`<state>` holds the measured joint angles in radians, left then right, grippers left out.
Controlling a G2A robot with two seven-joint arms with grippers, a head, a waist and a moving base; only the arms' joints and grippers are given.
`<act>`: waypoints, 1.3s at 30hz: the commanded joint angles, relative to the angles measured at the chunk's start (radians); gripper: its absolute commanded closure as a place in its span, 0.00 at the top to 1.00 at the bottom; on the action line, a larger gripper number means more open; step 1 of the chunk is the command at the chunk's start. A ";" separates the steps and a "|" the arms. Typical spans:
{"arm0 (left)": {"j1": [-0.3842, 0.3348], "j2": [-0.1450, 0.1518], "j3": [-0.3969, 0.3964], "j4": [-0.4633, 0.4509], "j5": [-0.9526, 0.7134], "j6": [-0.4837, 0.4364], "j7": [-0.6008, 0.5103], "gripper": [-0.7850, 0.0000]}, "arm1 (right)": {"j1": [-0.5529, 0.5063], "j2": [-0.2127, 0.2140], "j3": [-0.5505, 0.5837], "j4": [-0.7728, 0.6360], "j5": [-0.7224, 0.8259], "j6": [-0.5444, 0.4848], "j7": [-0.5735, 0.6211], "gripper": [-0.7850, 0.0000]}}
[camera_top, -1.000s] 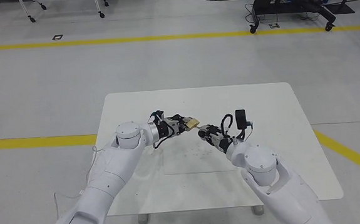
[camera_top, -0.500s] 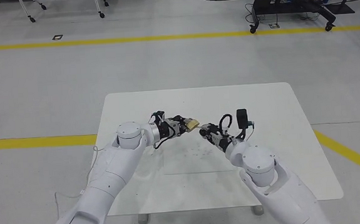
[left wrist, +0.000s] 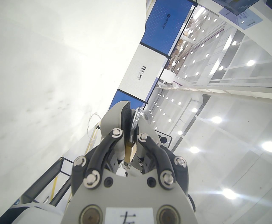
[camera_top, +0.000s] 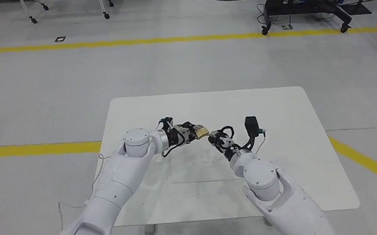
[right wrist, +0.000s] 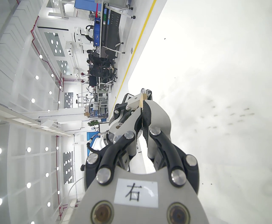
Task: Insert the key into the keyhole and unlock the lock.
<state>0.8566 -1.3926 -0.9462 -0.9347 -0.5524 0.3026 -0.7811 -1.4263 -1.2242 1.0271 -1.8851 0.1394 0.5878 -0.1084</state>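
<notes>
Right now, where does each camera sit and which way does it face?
Top view: above the arms, looking down at the table; both arms show.
Left wrist view: on that wrist, looking along the left gripper, shut on the lock.
Right wrist view: on that wrist, looking along the right gripper at the left gripper.
Shared: both wrist views show the left gripper.

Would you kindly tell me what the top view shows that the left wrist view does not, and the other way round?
Top view: the white table in full outline, both arms meeting above it, the right gripper close beside the lock, and yellow lines on the floor.
Left wrist view: the lock's silver shackle poking out past the fingertips, and its brass body pinched between the fingers.
Both: the left gripper shut on the lock, above the table.
</notes>
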 commanded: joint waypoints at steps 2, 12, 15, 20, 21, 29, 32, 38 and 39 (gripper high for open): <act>0.002 0.000 -0.001 -0.003 0.001 0.003 0.006 0.00 | -0.001 -0.005 -0.018 -0.001 -0.022 0.005 -0.021 0.00; 0.007 0.000 -0.009 -0.008 0.005 0.018 0.032 0.00 | -0.021 -0.012 0.003 -0.018 -0.044 -0.056 -0.026 0.00; 0.007 0.001 -0.007 -0.012 0.018 0.018 0.040 0.00 | -0.029 -0.011 0.009 -0.015 -0.093 -0.095 -0.025 0.00; 0.007 0.001 -0.012 -0.015 0.022 0.010 0.047 0.00 | -0.037 -0.009 0.013 -0.008 -0.155 -0.142 -0.032 0.00; 0.008 0.001 -0.016 -0.015 0.023 0.003 0.059 0.00 | -0.037 -0.009 0.013 -0.008 -0.155 -0.142 -0.032 0.00; 0.008 0.003 -0.017 -0.021 0.047 -0.015 0.087 0.00 | -0.037 -0.009 0.013 -0.008 -0.155 -0.142 -0.032 0.00; 0.026 0.003 -0.025 -0.037 0.025 -0.010 0.095 0.00 | -0.040 -0.008 0.009 0.000 -0.234 -0.144 -0.066 0.00; 0.020 0.000 -0.030 -0.020 -0.038 0.063 0.015 0.00 | -0.056 -0.013 -0.061 0.033 -0.513 -0.196 -0.218 0.00; 0.017 -0.001 -0.024 -0.014 -0.039 0.072 0.007 0.00 | -0.058 -0.017 -0.076 0.039 -0.516 -0.219 -0.228 0.00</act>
<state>0.8762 -1.3927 -0.9753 -0.9540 -0.5918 0.3675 -0.7690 -1.4832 -1.2382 0.9643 -1.8515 -0.3664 0.3846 -0.3225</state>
